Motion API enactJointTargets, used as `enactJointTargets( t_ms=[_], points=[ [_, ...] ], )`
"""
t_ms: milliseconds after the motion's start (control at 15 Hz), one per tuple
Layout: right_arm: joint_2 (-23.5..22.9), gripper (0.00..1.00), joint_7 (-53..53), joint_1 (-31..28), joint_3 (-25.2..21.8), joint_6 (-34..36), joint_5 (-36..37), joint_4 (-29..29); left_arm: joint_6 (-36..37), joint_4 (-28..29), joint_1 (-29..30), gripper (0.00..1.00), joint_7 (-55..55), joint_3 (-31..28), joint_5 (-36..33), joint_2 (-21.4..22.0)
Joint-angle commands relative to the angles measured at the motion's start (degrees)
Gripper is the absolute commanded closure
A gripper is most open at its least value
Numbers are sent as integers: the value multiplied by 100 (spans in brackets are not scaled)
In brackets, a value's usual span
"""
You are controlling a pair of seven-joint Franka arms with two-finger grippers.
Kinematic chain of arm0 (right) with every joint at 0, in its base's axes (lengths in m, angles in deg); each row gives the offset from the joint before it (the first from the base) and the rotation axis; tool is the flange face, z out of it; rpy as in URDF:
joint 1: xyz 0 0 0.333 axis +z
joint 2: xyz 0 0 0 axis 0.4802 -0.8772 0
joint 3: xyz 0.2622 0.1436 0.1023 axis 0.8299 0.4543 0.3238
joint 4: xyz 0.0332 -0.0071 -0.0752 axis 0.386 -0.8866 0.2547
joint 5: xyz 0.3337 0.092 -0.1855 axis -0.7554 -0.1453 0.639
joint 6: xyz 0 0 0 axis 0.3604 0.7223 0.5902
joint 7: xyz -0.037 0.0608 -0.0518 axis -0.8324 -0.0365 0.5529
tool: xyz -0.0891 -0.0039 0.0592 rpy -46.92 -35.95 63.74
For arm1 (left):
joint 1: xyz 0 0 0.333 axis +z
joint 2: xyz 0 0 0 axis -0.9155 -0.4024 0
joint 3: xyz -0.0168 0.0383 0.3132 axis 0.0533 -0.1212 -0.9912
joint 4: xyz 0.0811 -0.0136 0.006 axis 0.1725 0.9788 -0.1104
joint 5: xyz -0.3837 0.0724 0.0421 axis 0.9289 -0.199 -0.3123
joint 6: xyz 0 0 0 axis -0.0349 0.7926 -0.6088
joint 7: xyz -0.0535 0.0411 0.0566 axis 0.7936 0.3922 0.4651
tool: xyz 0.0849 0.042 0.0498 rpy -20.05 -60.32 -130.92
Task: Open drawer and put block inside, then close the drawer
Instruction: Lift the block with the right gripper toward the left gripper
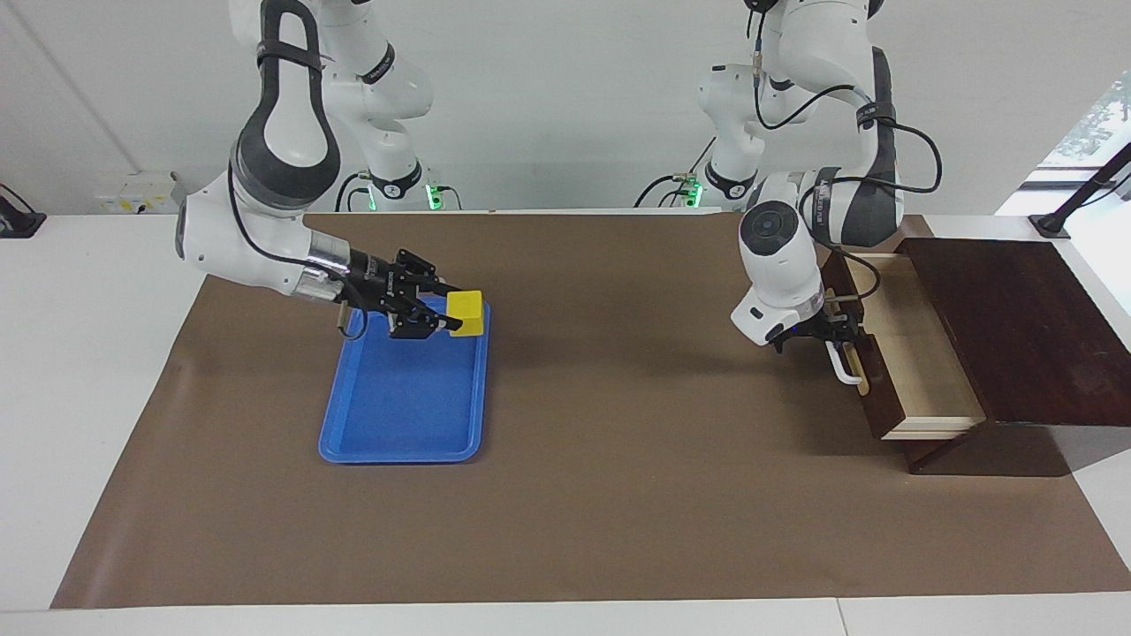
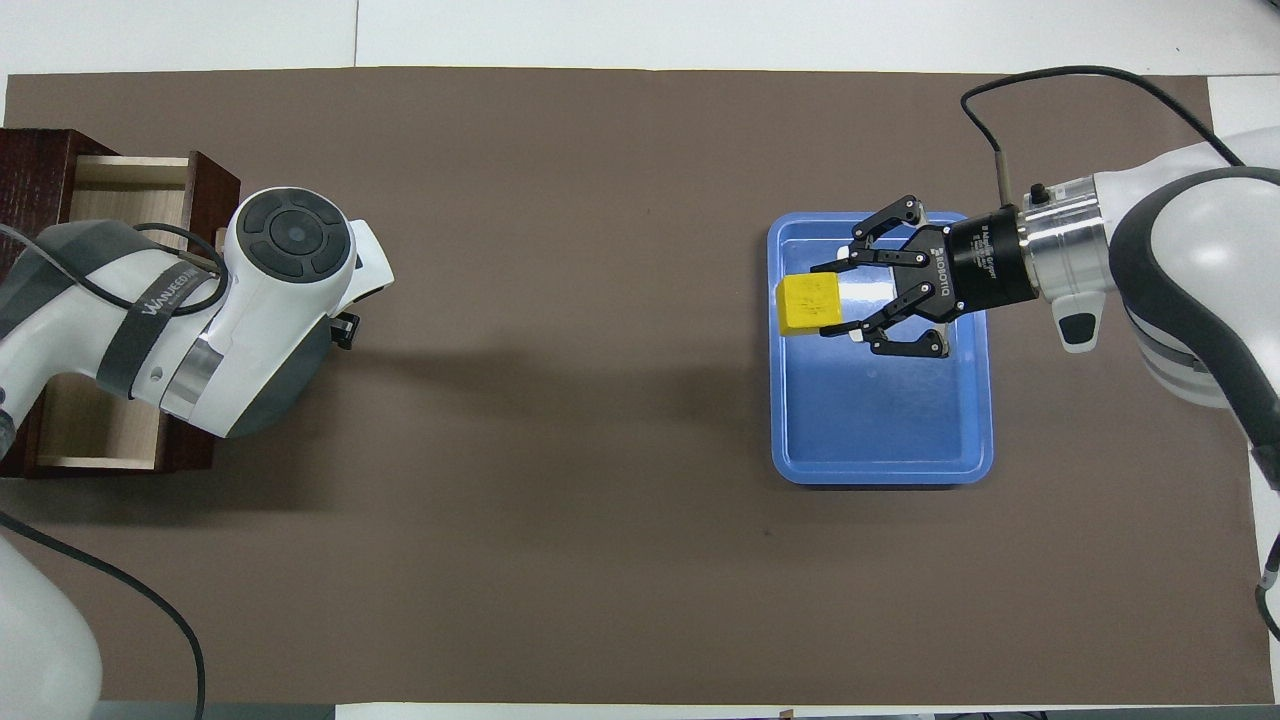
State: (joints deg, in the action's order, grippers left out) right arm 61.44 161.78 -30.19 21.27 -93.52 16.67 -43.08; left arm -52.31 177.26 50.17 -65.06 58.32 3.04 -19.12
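Your right gripper point(image 1: 452, 315) has its jaws clamped on the yellow block point(image 1: 466, 314), holding it up over the blue tray point(image 1: 402, 415), at the tray's side edge nearer the drawer. The tray lies on the brown mat point(image 1: 618, 495) covering the surface, toward the right arm's end. Your left gripper point(image 1: 835, 340) sits at the white bar handle point(image 1: 842, 362) of the drawer point(image 1: 919, 353); you cannot tell how its jaws stand. The drawer stands pulled out of its dark wood box point(image 1: 1007, 327), pale interior showing, at the left arm's end of the surface.
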Motion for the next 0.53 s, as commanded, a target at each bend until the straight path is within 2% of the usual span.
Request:
enactJointTargets(
  t_ms=[0, 266, 465],
  points=[
    [44, 100, 288, 131, -2, 102, 93, 178, 257, -140, -59, 0, 176, -32, 333, 264],
    [71, 100, 297, 132, -2, 181, 93, 187, 977, -904, -77, 0, 494, -32, 535, 264],
    [71, 100, 350, 166, -2, 164, 93, 205, 1276, -1283, -51, 0, -135, -58, 1561, 439]
  ],
)
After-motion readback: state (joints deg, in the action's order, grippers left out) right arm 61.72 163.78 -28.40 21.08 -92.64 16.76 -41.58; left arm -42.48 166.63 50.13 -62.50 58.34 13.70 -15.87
